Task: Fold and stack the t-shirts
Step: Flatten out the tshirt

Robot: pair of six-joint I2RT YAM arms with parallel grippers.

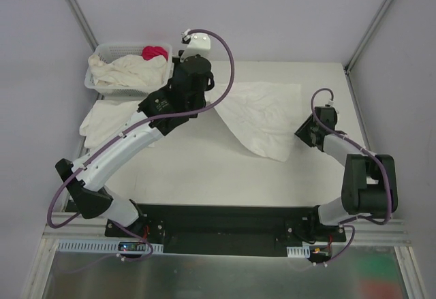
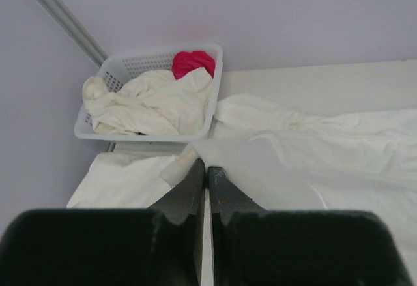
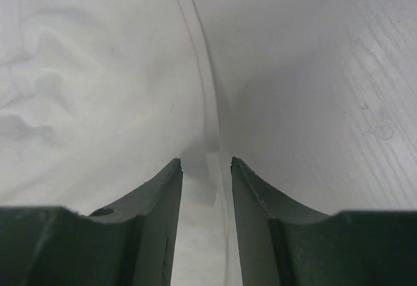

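Observation:
A white t-shirt (image 1: 262,115) lies spread on the table, drawn to a point at its left corner. My left gripper (image 1: 210,100) is shut on that corner, which shows in the left wrist view with the jaws (image 2: 207,167) pinched together on the cloth (image 2: 313,162). My right gripper (image 1: 300,130) is at the shirt's right edge. In the right wrist view it (image 3: 205,162) is open, with the shirt's hem (image 3: 98,71) running between the fingers. A folded white shirt (image 1: 102,118) lies at the left and shows in the left wrist view (image 2: 124,178).
A white lattice basket (image 1: 92,81) at the back left holds crumpled cream shirts (image 1: 129,71) and a small pink-red cloth (image 1: 155,52); it also shows in the left wrist view (image 2: 146,136). Grey walls and metal posts enclose the table (image 1: 204,169).

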